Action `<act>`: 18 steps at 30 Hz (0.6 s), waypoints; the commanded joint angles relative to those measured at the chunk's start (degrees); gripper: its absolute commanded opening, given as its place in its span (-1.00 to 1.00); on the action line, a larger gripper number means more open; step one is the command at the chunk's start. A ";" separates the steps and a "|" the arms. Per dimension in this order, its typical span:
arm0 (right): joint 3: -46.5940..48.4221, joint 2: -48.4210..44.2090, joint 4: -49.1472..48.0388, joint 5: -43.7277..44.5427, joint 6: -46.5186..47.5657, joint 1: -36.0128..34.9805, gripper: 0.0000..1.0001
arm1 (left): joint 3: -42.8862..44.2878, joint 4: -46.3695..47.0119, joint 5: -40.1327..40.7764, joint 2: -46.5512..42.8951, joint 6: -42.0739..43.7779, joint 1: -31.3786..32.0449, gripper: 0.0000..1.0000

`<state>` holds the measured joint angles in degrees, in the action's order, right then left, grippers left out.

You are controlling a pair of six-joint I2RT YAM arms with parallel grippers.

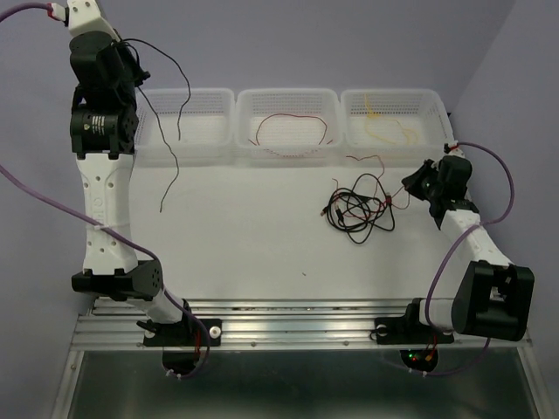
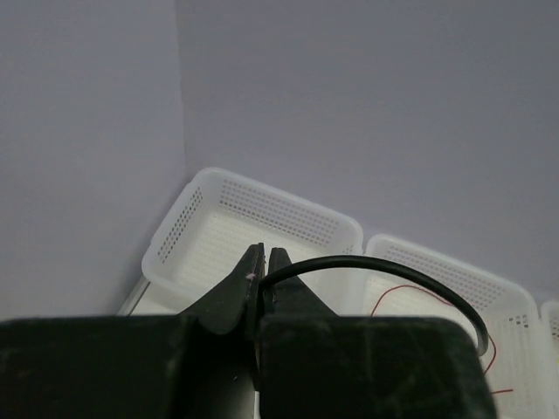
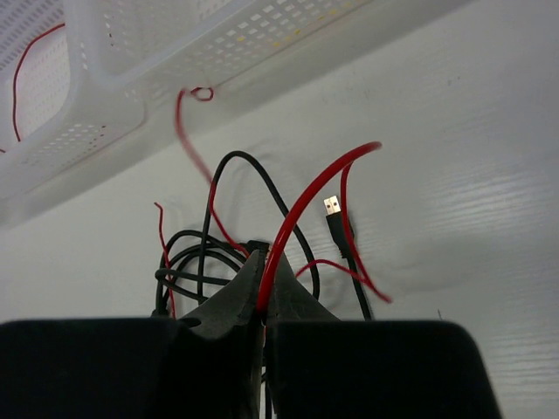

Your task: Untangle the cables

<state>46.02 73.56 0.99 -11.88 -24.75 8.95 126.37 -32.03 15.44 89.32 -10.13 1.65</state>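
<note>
With left gripper [image 2: 265, 260] pinching black cable [image 2: 384, 264] high above left basket [image 2: 179, 229], lower and release to coil whole length inside. With right gripper [image 3: 262, 262] clamped on red cable [image 3: 301, 202] at tangle [image 1: 356, 209] on table [image 1: 244, 236], lift slowly, watch for snagged black loops.

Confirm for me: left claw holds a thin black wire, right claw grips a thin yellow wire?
No: the right claw is shut on a thin red wire, not yellow, as the right wrist view shows. The left claw does hold the thin black wire.
</note>
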 commanded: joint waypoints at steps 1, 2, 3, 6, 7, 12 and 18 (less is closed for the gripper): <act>-0.32 -2.98 -1.17 -2.27 2.25 0.01 -0.99 | -1.72 4.59 -4.36 -0.28 2.13 -0.07 -1.00; -0.66 -4.03 -1.17 -2.27 2.51 0.01 -0.99 | -2.69 8.87 -5.32 -0.55 2.65 -0.16 -1.00; -0.84 -4.47 -1.17 -2.36 2.78 0.01 -0.99 | -3.14 10.74 -6.12 -0.37 2.57 -0.07 -1.00; -1.37 -5.62 -1.17 -3.41 3.04 0.01 -0.99 | 0.36 15.24 -4.65 2.25 0.56 -0.07 -1.00; -1.46 -5.71 -1.17 -4.02 2.96 0.01 -0.99 | 5.16 15.51 -3.76 4.61 -0.41 -0.07 -1.00; -2.16 -5.80 -3.10 -5.96 2.78 0.01 -0.99 | 14.08 22.79 0.02 9.90 -4.10 -0.07 -1.00; -2.95 -6.41 -4.24 -5.87 3.04 0.01 -0.99 | 12.76 40.36 3.98 12.63 -6.57 -0.16 -1.00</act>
<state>43.27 68.60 0.64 -16.67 -22.65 8.93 137.19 -8.43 16.82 101.78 -14.61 1.50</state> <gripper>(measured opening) 0.032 0.066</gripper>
